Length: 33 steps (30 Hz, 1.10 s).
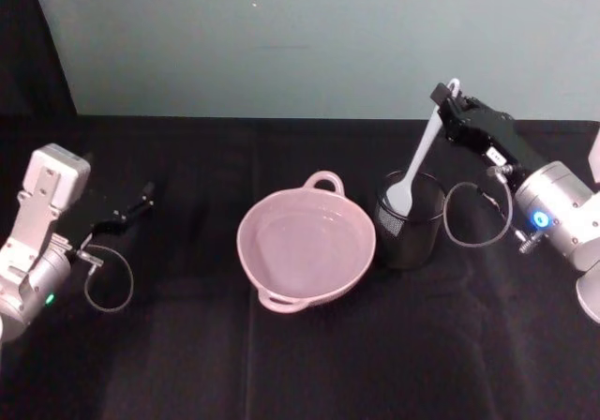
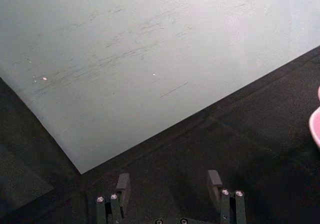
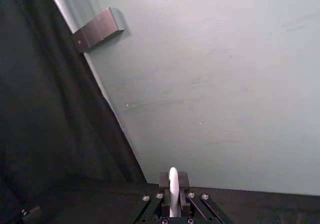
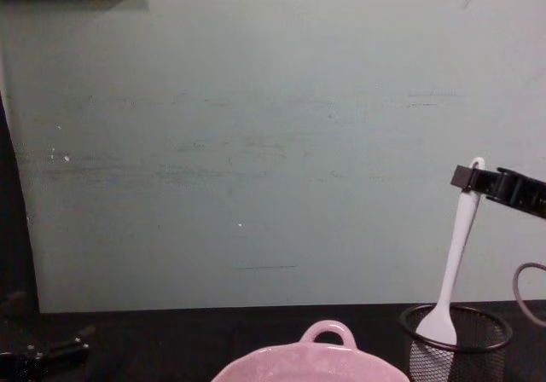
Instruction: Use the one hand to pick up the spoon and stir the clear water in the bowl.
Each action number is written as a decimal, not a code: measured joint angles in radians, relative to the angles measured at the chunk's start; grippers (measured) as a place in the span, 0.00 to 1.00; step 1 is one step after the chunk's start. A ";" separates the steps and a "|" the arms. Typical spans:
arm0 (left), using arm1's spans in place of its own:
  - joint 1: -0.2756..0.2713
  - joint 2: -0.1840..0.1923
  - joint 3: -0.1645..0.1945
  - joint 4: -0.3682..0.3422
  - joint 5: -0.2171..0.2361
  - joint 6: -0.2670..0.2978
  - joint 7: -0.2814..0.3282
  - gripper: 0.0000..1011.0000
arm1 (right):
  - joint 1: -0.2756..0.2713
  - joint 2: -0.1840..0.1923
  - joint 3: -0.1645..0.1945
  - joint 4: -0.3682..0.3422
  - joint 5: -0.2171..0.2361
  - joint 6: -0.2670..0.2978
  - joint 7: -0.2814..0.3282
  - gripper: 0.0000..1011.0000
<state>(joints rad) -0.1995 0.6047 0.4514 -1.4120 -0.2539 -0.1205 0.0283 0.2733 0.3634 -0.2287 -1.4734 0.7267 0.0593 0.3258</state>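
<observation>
Pinching the spoon (image 1: 424, 153) by its handle top (blade inside mesh cup (image 1: 410, 221)), right gripper (image 1: 448, 103).

In the chest view the bowl (image 4: 307, 361) is cut off by the lower edge, so its inside and the water cannot be seen there, and the right hand (image 4: 467, 179) runs off the right edge. The spoon (image 4: 452, 267) blade's lower part is veiled by the black mesh cup (image 4: 456, 344). The left wrist view catches only a pink sliver of the bowl at its edge.
</observation>
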 joint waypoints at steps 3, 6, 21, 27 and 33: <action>0.000 0.000 0.000 0.000 0.000 0.000 0.000 1.00 | -0.006 -0.008 0.007 0.013 0.023 -0.006 0.000 0.11; 0.000 0.000 0.000 0.000 0.000 0.000 0.000 1.00 | -0.011 -0.012 0.012 0.025 0.042 -0.010 0.001 0.11; 0.000 0.000 0.000 0.000 0.000 0.000 0.000 1.00 | -0.023 -0.019 0.015 0.067 0.112 -0.018 0.004 0.11; 0.000 0.000 0.000 0.000 0.000 0.000 0.000 1.00 | -0.027 -0.018 0.012 0.077 0.132 -0.019 0.003 0.11; 0.000 0.000 0.000 0.000 0.000 0.000 0.000 1.00 | -0.027 -0.015 0.006 0.086 0.147 -0.022 0.001 0.11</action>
<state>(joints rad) -0.1995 0.6047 0.4514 -1.4120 -0.2539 -0.1205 0.0283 0.2460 0.3482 -0.2225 -1.3870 0.8738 0.0377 0.3272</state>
